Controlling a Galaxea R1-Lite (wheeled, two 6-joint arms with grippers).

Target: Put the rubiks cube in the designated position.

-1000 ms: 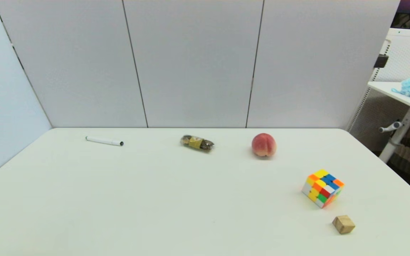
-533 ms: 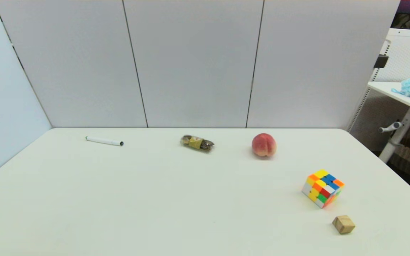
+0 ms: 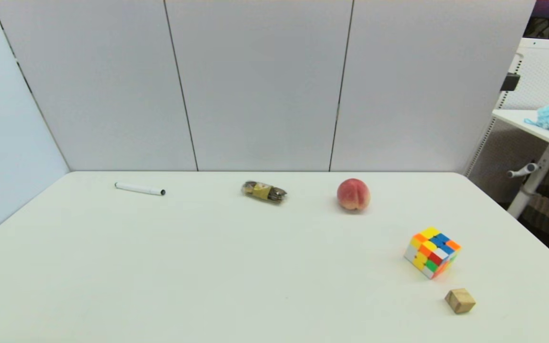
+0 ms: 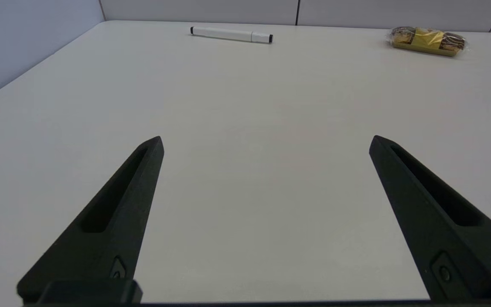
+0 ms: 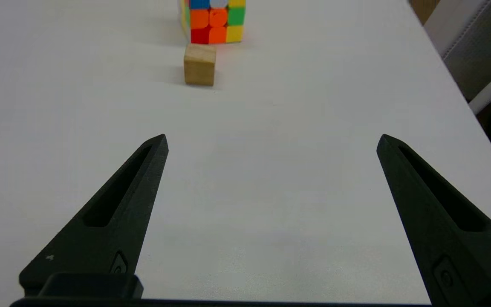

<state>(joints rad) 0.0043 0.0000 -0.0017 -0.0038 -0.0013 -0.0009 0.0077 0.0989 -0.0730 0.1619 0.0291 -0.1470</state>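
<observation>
The rubiks cube (image 3: 432, 251), a scrambled block of yellow, orange, blue, red, green and white squares, rests on the white table (image 3: 208, 276) at the right. Its lower part also shows in the right wrist view as the cube (image 5: 214, 21). My right gripper (image 5: 271, 140) is open and empty, low over the table well short of the cube. The left gripper (image 4: 267, 140) is open too, empty, over bare table on the left side. Neither arm appears in the head view.
A small wooden cube (image 3: 460, 300) (image 5: 200, 64) lies just in front of the rubiks cube, between it and my right gripper. Along the back stand a peach (image 3: 353, 194), a wrapped snack (image 3: 264, 191) and a white marker (image 3: 139, 189). The table's right edge (image 5: 450, 85) is close.
A dark tip of the right arm at the head view's lower right corner one second ago has left the picture. The objects have not moved.
</observation>
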